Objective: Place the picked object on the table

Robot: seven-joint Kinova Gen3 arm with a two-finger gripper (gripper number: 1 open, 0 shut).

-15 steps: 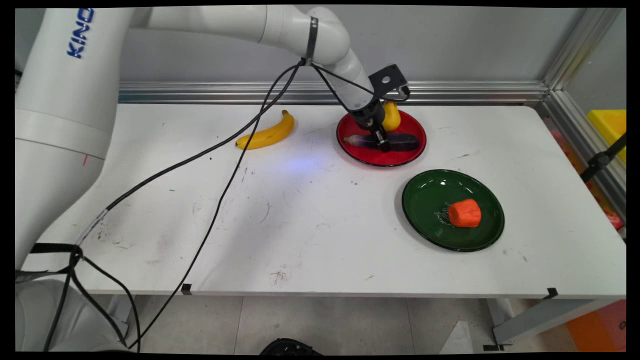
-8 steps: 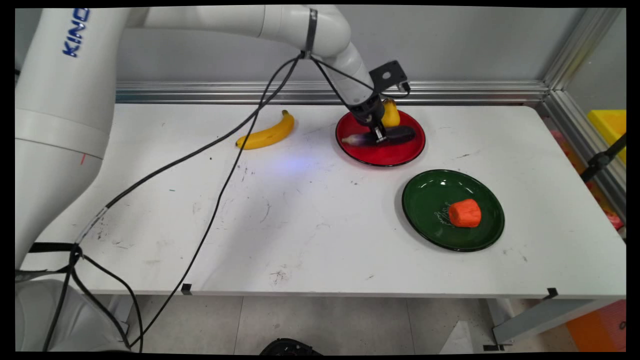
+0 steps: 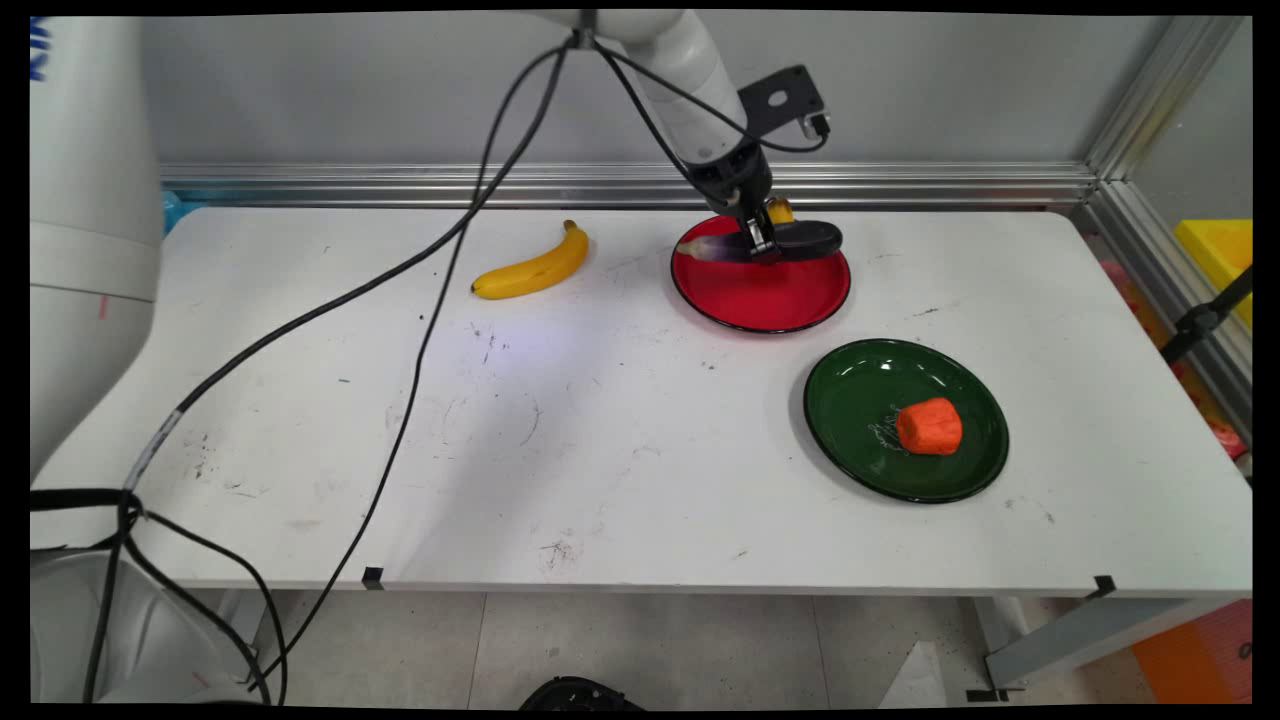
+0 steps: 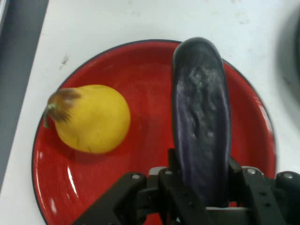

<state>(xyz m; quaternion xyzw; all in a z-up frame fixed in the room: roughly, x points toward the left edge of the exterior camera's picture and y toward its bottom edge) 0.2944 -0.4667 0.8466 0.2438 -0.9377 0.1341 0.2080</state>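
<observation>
White table [image 3: 620, 440] is spreading under me. Red plate [image 3: 760, 295] is sitting at its far side, green plate [image 3: 860, 400] nearer with an orange lump [image 3: 930, 426]; banana [image 3: 532, 268] is lying to the left. I am holding a purple eggplant [image 4: 201, 117] in my gripper [image 3: 762, 243], jaws clamping it, lifted above the red plate. Yellow pear [image 4: 91, 118] is resting on that plate below.

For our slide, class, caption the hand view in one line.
Gripper holds a purple eggplant above a red plate on which a yellow pear lies.
</observation>
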